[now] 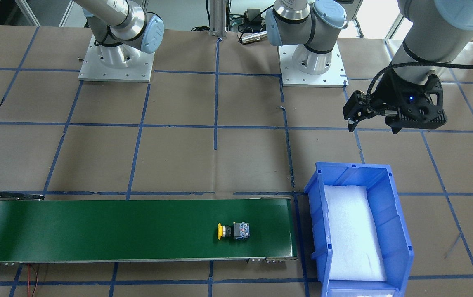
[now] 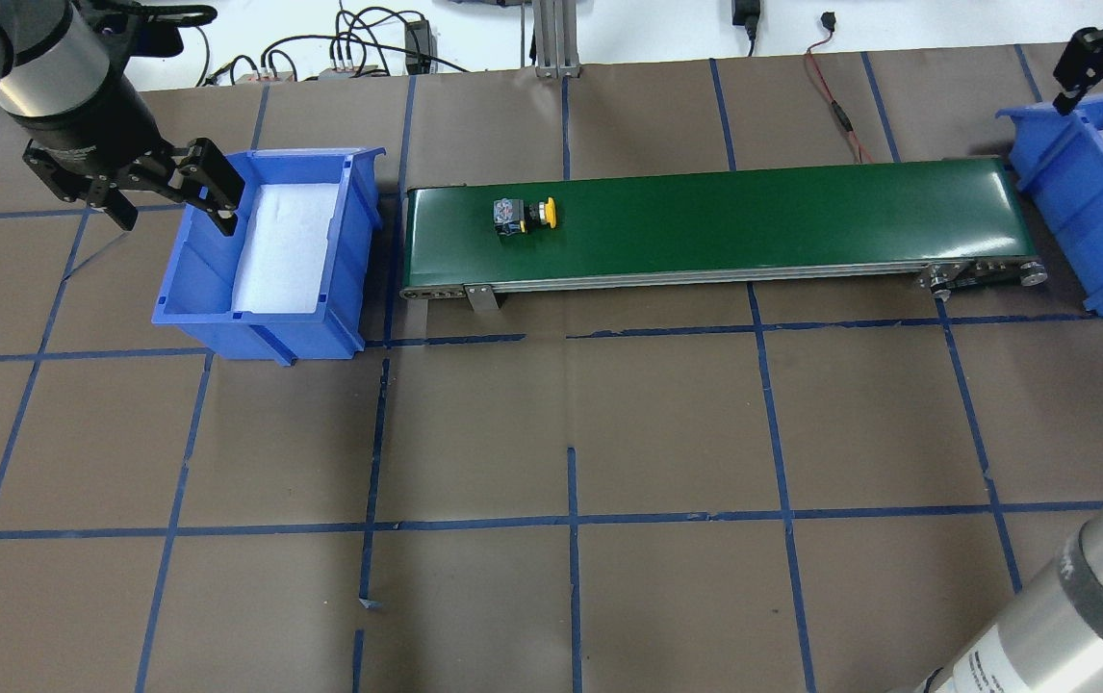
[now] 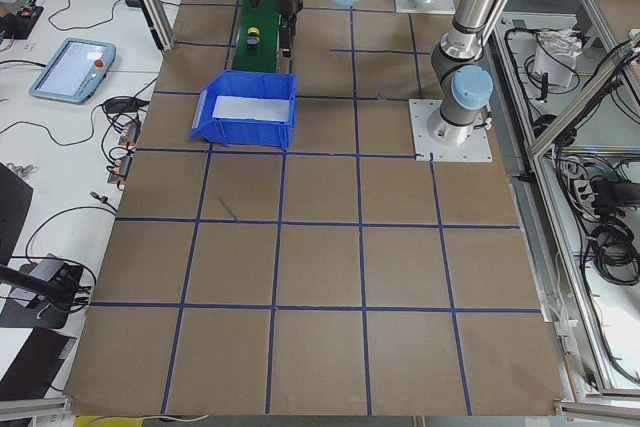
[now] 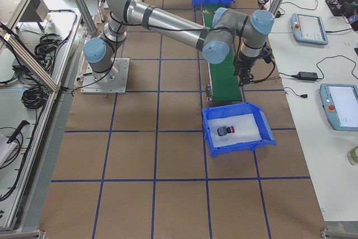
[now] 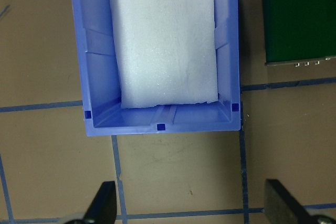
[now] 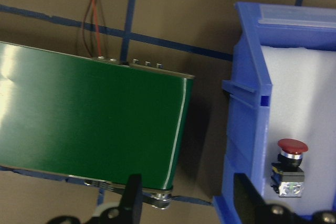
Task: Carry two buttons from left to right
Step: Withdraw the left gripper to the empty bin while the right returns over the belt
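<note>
The yellow button [image 1: 233, 231] lies on its side on the green conveyor belt [image 1: 96, 231], near the belt's left end; it also shows in the overhead view [image 2: 525, 214]. The red button [image 6: 289, 169] lies on its side on white foam in the right blue bin [image 6: 247, 129], and shows in the right side view [image 4: 225, 131]. My left gripper [image 2: 157, 192] is open and empty, above the near left edge of the left blue bin [image 2: 195, 250]. My right gripper [image 6: 189, 200] is open and empty, hovering over the gap between the belt's right end and the right bin.
The left bin [image 5: 94, 77] holds only a white foam pad. The belt [image 2: 754, 221] runs between the two bins. Brown paper with blue tape lines covers the table. Red and black wires [image 6: 92, 14] lie behind the belt's right end.
</note>
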`<action>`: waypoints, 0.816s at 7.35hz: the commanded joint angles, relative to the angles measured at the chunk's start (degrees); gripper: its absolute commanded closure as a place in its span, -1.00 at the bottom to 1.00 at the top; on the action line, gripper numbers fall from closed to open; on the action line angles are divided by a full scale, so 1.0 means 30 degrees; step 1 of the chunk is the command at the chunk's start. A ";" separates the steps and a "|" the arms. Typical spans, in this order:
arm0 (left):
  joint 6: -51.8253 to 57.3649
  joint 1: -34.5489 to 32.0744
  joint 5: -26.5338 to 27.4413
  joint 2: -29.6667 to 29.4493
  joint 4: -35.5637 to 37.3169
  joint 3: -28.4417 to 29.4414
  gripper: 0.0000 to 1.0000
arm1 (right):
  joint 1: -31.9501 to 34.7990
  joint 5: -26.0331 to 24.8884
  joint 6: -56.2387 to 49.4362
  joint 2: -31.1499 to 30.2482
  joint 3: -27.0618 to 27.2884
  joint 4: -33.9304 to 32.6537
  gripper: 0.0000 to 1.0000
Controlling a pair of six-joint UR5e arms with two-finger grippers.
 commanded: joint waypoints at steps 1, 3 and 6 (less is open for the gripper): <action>0.0007 0.0109 -0.0175 0.0014 -0.0010 0.0061 -1.00 | 0.2344 0.0184 0.2851 -0.2417 0.1322 0.0772 -0.35; 0.0007 0.0110 -0.0470 0.0102 -0.0010 0.0032 -1.00 | 0.3229 0.1706 0.4472 -0.4121 0.2847 0.1244 -0.98; 0.0007 0.0139 -0.0381 0.0481 -0.0098 -0.0346 -1.00 | 0.3990 0.1766 0.5375 -0.5791 0.5012 0.1130 -0.99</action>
